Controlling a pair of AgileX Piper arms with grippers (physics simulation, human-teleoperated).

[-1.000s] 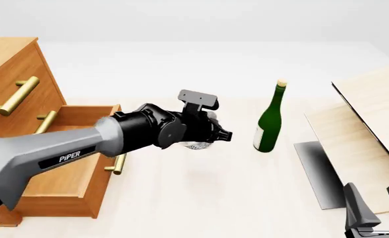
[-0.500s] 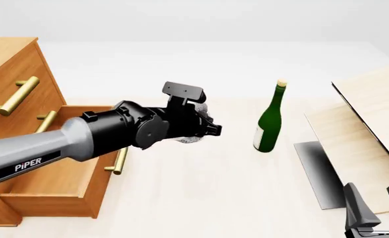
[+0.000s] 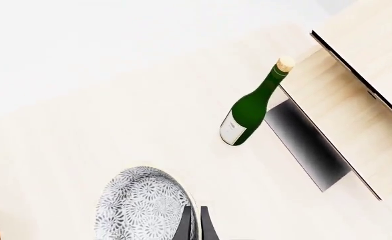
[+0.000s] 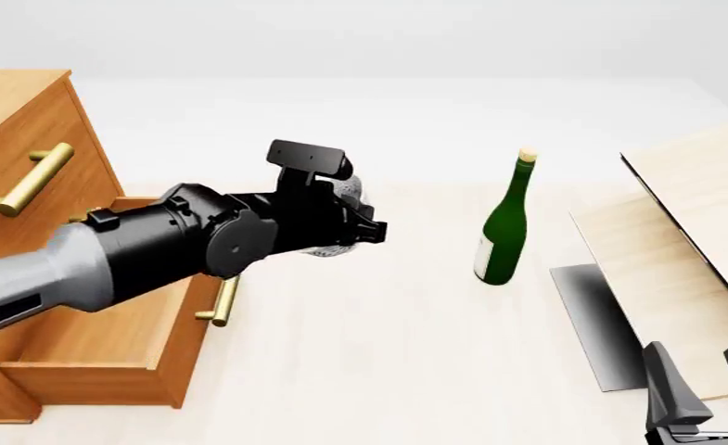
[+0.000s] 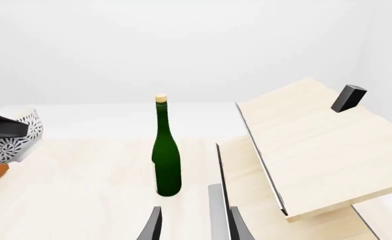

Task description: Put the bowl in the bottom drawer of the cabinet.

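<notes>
bowl (image 3: 144, 207): pinched at the rim by left tool (image 3: 193, 226), held above the bench (image 4: 376, 352)
right tool (image 5: 194, 227): spread, nothing gripped
bottom drawer (image 4: 116, 357): pulled out

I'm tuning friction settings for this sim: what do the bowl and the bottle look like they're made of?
The bowl looks like glazed ceramic: white-grey with a fine printed floral speckle and a smooth rim. The bottle looks like glossy dark green glass, with a pale paper label and a cork-coloured stopper. Both are renders, so this is only appearance.

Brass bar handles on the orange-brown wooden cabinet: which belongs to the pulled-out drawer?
The lowest brass bar handle, on the front of the open bottom drawer. The upper brass handle sits on a closed front.
</notes>
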